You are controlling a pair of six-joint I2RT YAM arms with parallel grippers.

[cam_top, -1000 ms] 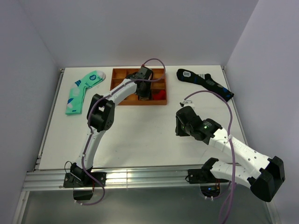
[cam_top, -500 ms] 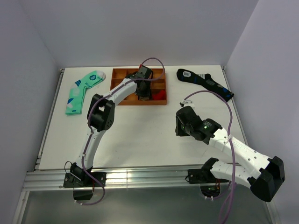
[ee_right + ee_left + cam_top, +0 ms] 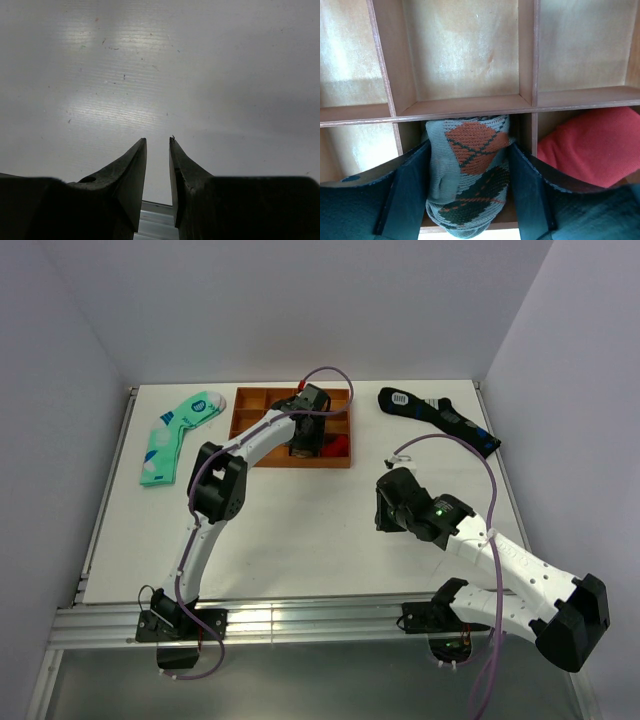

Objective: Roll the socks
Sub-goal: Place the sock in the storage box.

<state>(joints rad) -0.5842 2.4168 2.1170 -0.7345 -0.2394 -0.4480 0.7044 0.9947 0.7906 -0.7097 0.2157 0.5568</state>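
Note:
The grey argyle sock (image 3: 470, 165), rolled into a bundle, sits in a near compartment of the orange tray (image 3: 250, 412). My left gripper (image 3: 305, 440) reaches into that compartment and is part open around the sock. In the left wrist view its dark fingers (image 3: 410, 192) stand on both sides of the bundle. From above the gripper hides the sock. My right gripper (image 3: 384, 505) hovers low over bare table right of centre. In the right wrist view its fingertips (image 3: 142, 150) stand a narrow gap apart with nothing between them.
A red rolled sock (image 3: 590, 145) fills the compartment right of the argyle one, and also shows from above (image 3: 343, 446). A mint-green sock (image 3: 178, 435) lies at the back left. A black sock with blue marks (image 3: 437, 418) lies at the back right.
The tray has slid slightly left with my left gripper in it. The right arm has not moved.

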